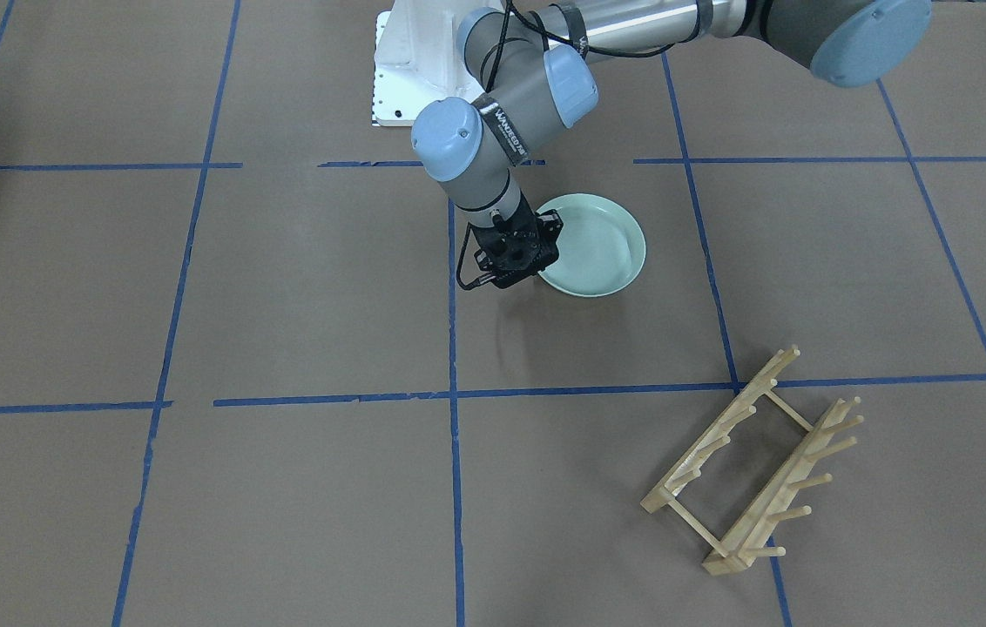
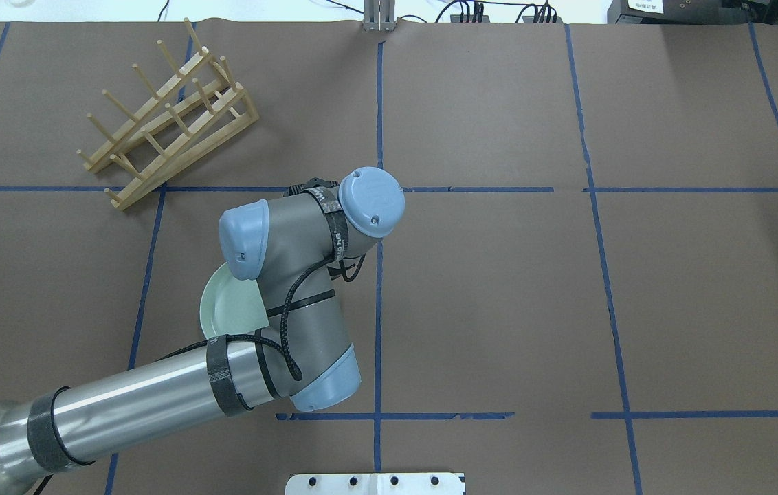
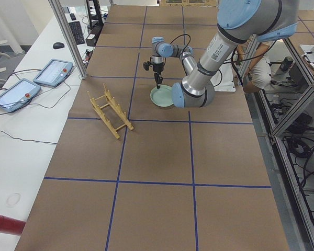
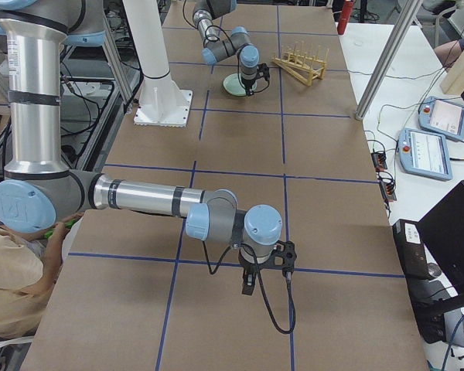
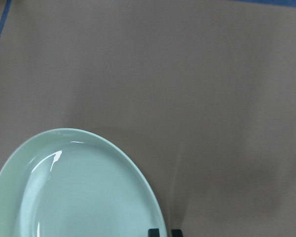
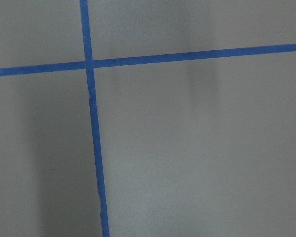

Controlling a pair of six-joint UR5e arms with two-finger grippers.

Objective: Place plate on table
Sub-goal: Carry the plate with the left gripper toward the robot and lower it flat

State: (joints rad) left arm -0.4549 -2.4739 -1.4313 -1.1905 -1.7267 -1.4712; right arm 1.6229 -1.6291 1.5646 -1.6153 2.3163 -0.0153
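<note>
On brown taped table (image 1: 284, 287), noted plate (image 1: 597, 248) lying apparently flat at upper centre of front view, left gripper (image 1: 535, 248) pinched narrow on its picture-left rim; judged set-down nearly done, release and retreat left; cannot tell opening of right gripper (image 4: 247, 282), low centre of right-side view.

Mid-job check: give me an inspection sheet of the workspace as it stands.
Surface: brown paper-covered table with blue tape squares, flat.
Job's things: pale mint-green round plate low at the table; contact unclear.
Clutter: light wooden peg rack, holding nothing, apart from the plate.
Grippers: left gripper at the plate's rim, apparently shut on it; right gripper above bare table, state unclear.
Cables: black cable along the left wrist.
Surroundings: two tablets on a side bench; a person beside the robot.
</note>
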